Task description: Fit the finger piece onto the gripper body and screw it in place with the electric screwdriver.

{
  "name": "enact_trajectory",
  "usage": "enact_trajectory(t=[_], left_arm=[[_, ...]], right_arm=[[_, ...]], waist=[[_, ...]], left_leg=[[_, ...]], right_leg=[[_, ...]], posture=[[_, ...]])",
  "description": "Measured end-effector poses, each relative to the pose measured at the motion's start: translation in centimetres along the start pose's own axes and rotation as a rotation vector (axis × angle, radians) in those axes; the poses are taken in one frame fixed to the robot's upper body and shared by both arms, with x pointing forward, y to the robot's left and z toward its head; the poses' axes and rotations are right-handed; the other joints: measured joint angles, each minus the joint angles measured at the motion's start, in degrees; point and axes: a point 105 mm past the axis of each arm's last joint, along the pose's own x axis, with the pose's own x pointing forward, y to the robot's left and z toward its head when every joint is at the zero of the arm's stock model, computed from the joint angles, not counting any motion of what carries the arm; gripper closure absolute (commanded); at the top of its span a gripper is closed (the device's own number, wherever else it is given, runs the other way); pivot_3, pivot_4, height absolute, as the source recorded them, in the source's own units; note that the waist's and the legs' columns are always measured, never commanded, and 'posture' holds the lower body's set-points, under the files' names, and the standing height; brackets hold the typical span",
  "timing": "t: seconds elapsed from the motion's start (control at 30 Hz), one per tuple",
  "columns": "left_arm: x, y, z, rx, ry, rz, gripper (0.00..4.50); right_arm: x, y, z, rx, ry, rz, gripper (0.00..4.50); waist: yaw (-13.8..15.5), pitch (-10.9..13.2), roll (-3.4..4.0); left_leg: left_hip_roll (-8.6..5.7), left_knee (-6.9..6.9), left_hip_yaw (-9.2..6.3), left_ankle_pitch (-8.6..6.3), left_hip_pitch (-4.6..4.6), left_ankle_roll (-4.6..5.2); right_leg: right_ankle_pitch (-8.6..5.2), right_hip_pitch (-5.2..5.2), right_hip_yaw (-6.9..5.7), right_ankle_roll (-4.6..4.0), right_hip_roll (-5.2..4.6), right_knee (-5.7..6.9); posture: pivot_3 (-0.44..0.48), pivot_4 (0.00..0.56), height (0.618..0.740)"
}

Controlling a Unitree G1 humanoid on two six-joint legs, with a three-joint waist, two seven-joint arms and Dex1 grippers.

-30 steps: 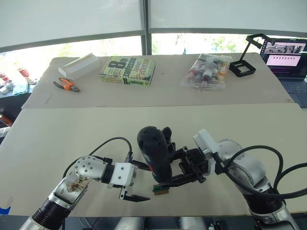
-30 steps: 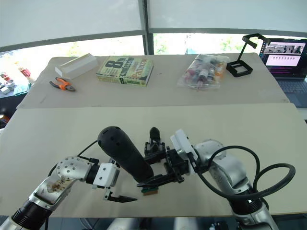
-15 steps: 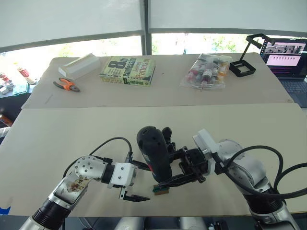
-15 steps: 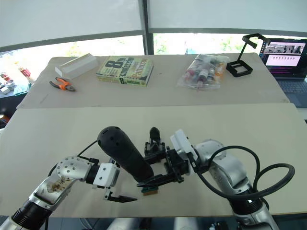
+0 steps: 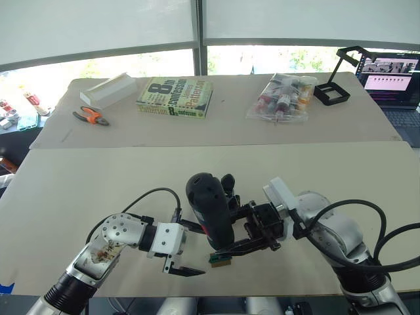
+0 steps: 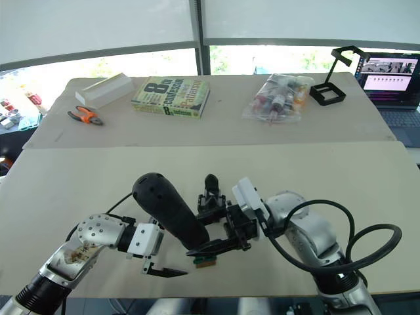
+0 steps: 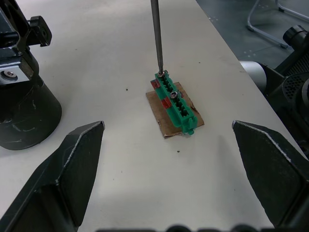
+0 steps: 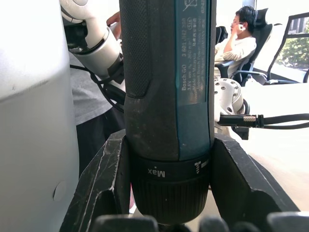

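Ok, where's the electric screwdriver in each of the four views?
Left eye view: the electric screwdriver stands at lower centre, between the arms.
Right eye view: lower left of centre, leaning.
Left wrist view: its thin silver bit, tip on one end of the green-and-brown block.
Right wrist view: its body, clamped in the right gripper.
Shared landmark: that block, just below the driver in both eye views.

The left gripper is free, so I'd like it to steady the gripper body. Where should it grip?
Probably the round base of the gripper body, from its open table side. The left gripper is open; the upper mechanism looks irregular.
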Motion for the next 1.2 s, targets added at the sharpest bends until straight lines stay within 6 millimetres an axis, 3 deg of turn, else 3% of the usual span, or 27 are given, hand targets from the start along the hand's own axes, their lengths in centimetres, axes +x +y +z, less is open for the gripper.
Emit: enact_trajectory(t=[1.2], left_arm=[[-0.06,0.31,0.16,0.012,0.002,0.003,0.00]], right_arm=[[-0.18,-0.08,-0.15,0.007,0.011,-0.016,2.62]], waist=[[0.0,0.0,0.00]], left_leg=[[0.00,0.00,0.00,0.00,0.00,0.00]], right_leg=[[0.00,0.00,0.00,0.00,0.00,0.00]], posture=[[0.000,0.150,0.740]])
